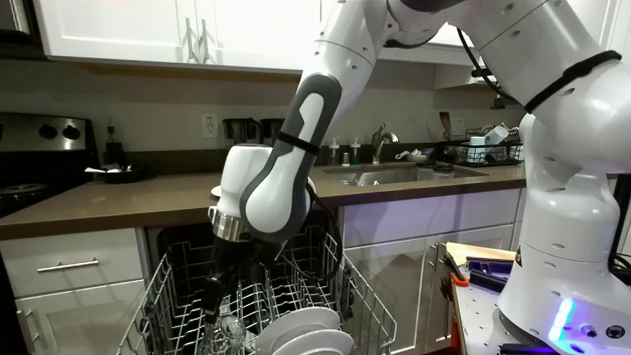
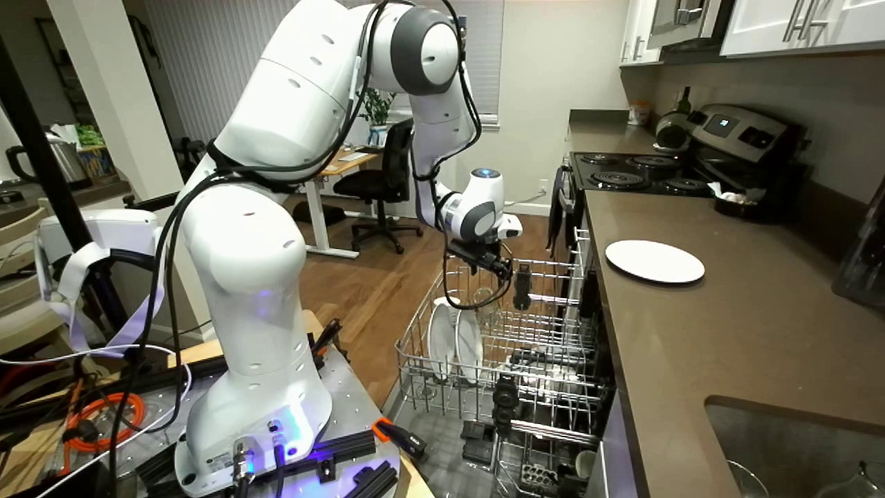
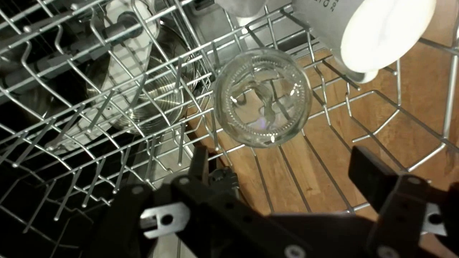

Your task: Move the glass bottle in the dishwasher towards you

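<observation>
Clear round glass bottle seen w/in grey wire dishwasher rack, just ahead of gap btwn black jaws, spread apart.

1. Dishwasher under counter, between cabinets; rack extends out of it.
2. Two plates stand in rack, beside each other.
3. Wrist view: bottle in rack; mug to its upper right; gripper nearer the view's lower edge.
4. In an exterior view: stove left of dishwasher, sink right; faucet behind sink; drainer right of faucet.
5. Another plate on counter, between stove and sink.
6. Arm base on table, right of rack in an exterior view.
</observation>
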Robot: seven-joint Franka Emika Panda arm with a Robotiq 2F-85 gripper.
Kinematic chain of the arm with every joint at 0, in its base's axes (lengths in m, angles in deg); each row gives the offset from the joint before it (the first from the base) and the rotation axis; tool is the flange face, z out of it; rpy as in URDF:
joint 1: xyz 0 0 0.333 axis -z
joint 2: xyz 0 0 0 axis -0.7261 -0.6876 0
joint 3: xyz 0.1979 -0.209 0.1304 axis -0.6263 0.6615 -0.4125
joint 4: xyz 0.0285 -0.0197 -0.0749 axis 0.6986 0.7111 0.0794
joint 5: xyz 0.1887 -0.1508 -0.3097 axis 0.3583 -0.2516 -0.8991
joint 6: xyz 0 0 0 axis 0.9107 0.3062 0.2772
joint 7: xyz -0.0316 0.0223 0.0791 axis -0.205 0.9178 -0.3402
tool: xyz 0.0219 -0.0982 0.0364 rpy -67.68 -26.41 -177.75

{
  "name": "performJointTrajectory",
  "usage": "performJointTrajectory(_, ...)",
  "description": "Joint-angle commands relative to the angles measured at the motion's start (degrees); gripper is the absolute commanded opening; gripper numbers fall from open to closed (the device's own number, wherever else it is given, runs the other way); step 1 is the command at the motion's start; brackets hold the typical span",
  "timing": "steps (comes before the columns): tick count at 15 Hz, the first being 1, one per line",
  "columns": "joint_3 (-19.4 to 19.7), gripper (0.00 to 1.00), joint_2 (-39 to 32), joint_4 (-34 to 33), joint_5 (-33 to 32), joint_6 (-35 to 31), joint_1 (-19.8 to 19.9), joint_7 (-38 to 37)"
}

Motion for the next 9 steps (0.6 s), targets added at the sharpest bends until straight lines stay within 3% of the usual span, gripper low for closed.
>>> performJointTrajectory(1,-3.85,1.00,-4.26,-2.40,0.74,-2.18,4.78,3.84)
performJointTrajectory(5,-5.52,1.00,-7.98,-3.16,0.08,-5.30,7.25,5.22)
performJointTrajectory(9,-5.87,1.00,-11.61,-3.67,-0.93,-10.29,7.12,4.86)
